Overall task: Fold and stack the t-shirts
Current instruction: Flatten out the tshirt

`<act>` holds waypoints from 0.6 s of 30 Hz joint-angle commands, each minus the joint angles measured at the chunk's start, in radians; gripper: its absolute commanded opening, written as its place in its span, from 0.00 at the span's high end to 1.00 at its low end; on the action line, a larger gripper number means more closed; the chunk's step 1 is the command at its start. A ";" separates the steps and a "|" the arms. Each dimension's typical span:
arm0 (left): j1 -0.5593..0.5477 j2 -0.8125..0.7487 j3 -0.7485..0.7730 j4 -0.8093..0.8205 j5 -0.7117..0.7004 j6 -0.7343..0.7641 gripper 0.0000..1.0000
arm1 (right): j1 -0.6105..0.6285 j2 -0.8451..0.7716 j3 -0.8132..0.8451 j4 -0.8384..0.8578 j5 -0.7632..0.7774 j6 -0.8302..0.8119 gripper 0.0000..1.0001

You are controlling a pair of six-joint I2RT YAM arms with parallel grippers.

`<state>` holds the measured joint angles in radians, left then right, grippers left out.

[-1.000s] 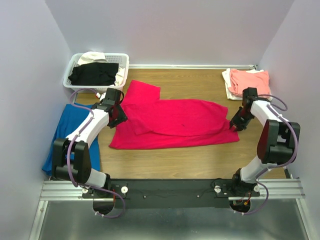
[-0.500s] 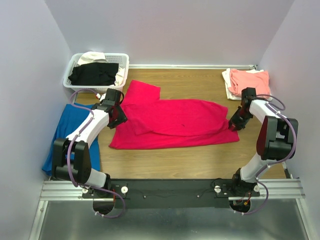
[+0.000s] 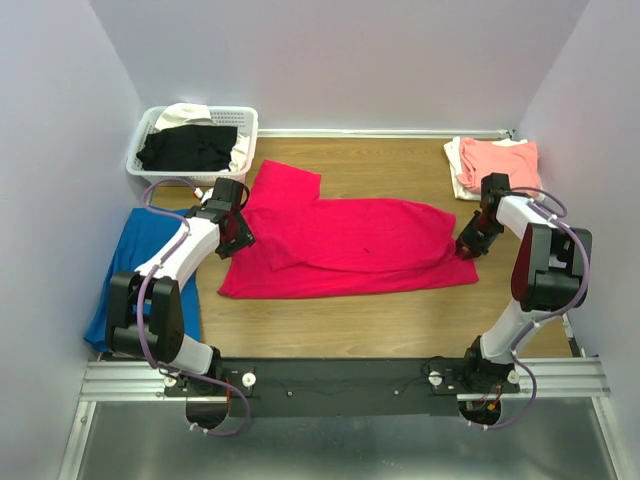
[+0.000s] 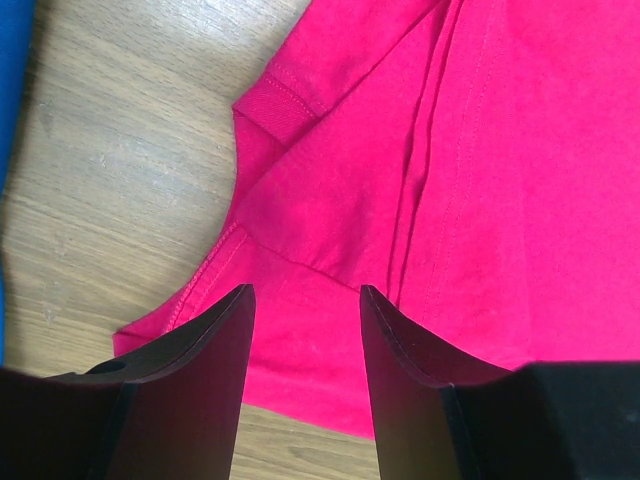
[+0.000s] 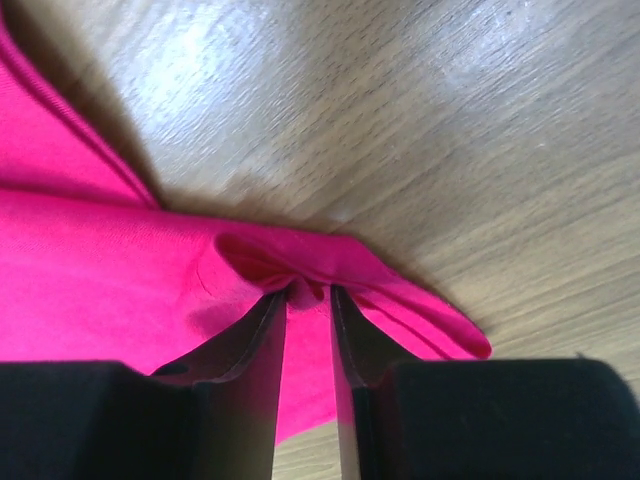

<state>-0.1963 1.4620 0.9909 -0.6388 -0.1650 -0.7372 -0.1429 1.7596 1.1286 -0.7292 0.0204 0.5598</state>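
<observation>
Two right fingers close on red t-shirt edge.

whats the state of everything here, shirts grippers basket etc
red t-shirt, spread on the table, layers overlapped at its left, right edge being pinched
left gripper, open, over the red shirt's left edge
right gripper, closing on the red t-shirt
basket, holding clothes
black t-shirt, crumpled in the basket
white t-shirt, crumpled in the basket
salmon-pink t-shirt, folded, on top of a cream t-shirt
blue cloth, lying flat
</observation>
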 commanded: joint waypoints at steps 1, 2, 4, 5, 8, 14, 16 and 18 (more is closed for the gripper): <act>0.005 0.014 0.006 -0.002 -0.010 0.016 0.45 | 0.002 0.037 0.036 0.011 0.019 0.005 0.70; 0.005 0.015 0.006 -0.004 -0.008 0.016 0.45 | 0.002 0.040 0.039 0.013 0.023 0.005 0.73; 0.005 0.017 0.006 -0.007 -0.010 0.018 0.45 | 0.002 0.044 0.045 0.013 0.027 0.008 0.76; 0.005 0.017 0.006 -0.007 -0.011 0.018 0.45 | 0.002 0.046 0.045 0.013 0.029 0.008 0.79; 0.003 0.015 0.002 -0.007 -0.013 0.018 0.45 | 0.002 0.041 0.054 0.011 0.030 0.011 0.84; 0.003 0.015 -0.009 -0.007 -0.013 0.019 0.45 | 0.002 0.009 0.074 -0.004 0.027 0.008 0.97; 0.005 0.014 -0.011 -0.006 -0.011 0.019 0.45 | 0.002 -0.005 0.083 -0.019 0.020 0.008 0.99; 0.005 0.017 -0.012 -0.001 -0.011 0.019 0.45 | 0.002 -0.035 0.086 -0.036 0.016 0.011 0.99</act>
<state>-0.1963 1.4738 0.9905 -0.6388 -0.1650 -0.7284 -0.1429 1.7870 1.1763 -0.7315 0.0216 0.5667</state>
